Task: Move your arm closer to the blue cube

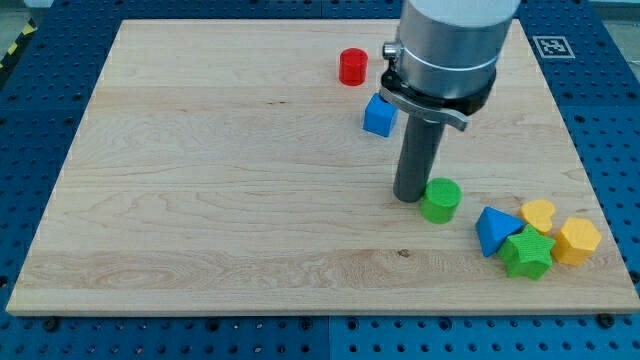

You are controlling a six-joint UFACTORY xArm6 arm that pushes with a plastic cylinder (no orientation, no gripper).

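My tip (411, 197) rests on the wooden bench (220, 190), right of centre, with its lower end touching or just beside the left edge of the green cylinder (440, 200). I carry no jaws, only a straight dark rod (418, 155) below a grey arm body (447, 45), so there is nothing to be apart or together. The blue cube (379, 115) sits toward the view's top from the tip and a little to the view's left, just beside the rod's upper collar; whether collar and cube touch I cannot tell. The red cylinder (352, 67) stands near the cube, further toward the view's top left. At the view's bottom right four blocks cluster close together: a blue triangular block (493, 229), a green star (529, 254), a yellow heart (539, 213) and a yellow hexagonal block (577, 240). The bench lies on a blue perforated surface (40, 120).
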